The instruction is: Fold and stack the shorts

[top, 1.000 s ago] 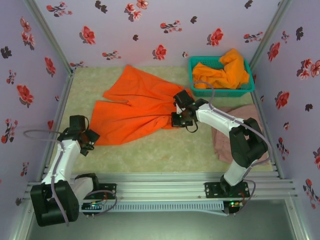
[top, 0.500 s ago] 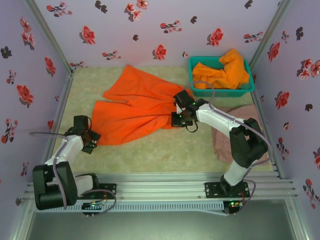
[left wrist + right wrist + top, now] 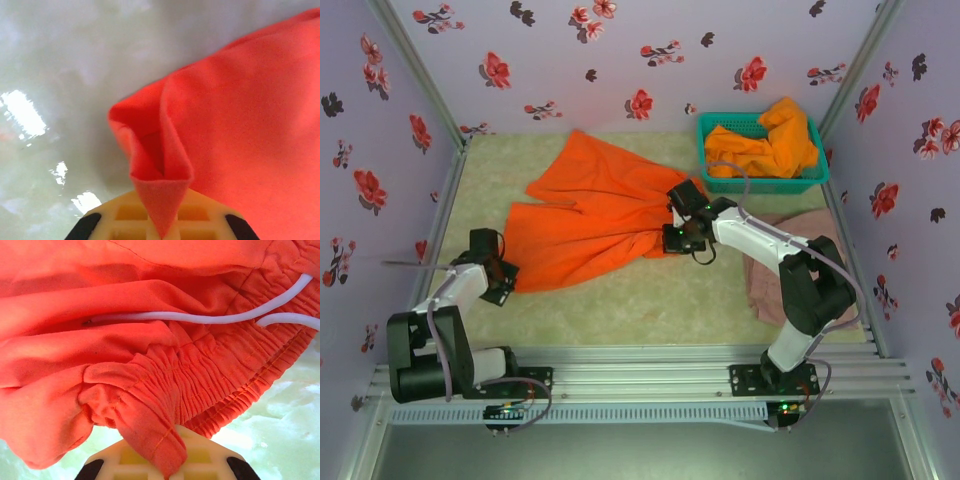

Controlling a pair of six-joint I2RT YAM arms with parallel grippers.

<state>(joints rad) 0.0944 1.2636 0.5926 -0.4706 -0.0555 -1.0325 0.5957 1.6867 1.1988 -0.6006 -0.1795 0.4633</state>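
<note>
A teal mesh plastic basket (image 3: 769, 185) stands at the far right corner of the pale cream counter (image 3: 650, 300), close against the lilac flowered wall (image 3: 620, 60). It holds one thing: the crumpled bright orange cloth shorts (image 3: 772, 145), heaped loosely, with a fold rising above the far right rim.

The spread bright orange cloth shorts (image 3: 585, 215) lie in the middle of the counter, to the left of the basket and apart from it. Their legs fan out to the left and far side, and the cloth gathers towards the right.

The left end effector (image 3: 504, 278) is at the near left corner of the spread shorts. In the left wrist view it (image 3: 160, 230) is clamped on that corner, which is folded into a narrow point between the closed fingers.

The right end effector (image 3: 673, 238) sits at the right end of the same shorts. In the right wrist view it (image 3: 167, 471) is clamped on a bunched piece of the elastic waistband, and the white drawstring (image 3: 200, 318) trails across the cloth above it.

The dusty pink-beige cloth shorts (image 3: 760, 288) lie flat at the near right of the counter, on the near side of the basket. The right arm crosses over them and hides part of them.
</note>
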